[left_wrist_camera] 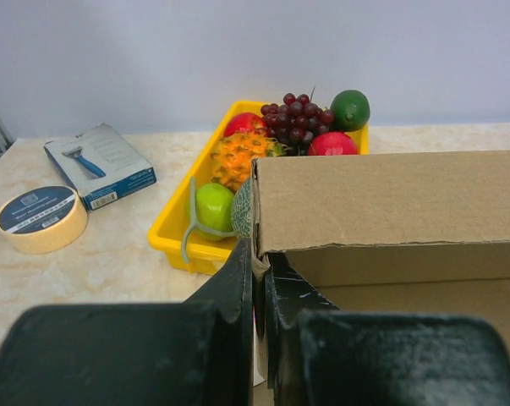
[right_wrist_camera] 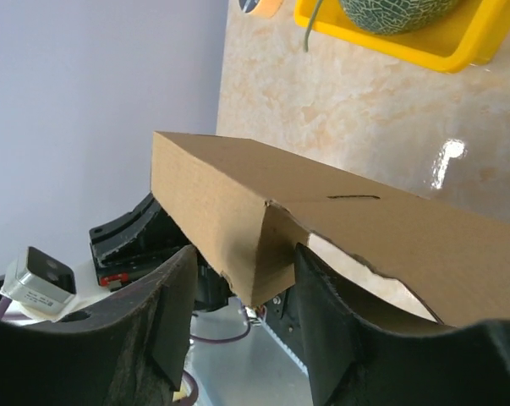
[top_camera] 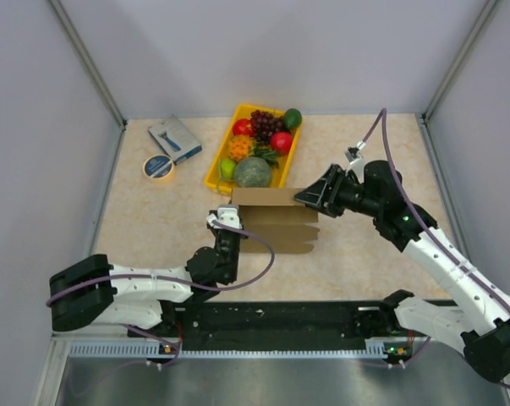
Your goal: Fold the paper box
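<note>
Though raised into walls mid-table, paper box [top_camera: 276,224] unfinished: pinched at left edge by left gripper [left_wrist_camera: 256,258], corner straddled by spread-fingered right gripper [right_wrist_camera: 242,283].

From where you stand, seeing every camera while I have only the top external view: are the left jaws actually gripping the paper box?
Observer: Yes. The left wrist view shows the left jaws shut on the paper box, pinching its thin left edge.
Reviewer: And the right jaws?
Observer: The right wrist view shows them open, straddling a folded corner of the box. Whether they touch it is unclear.
</note>
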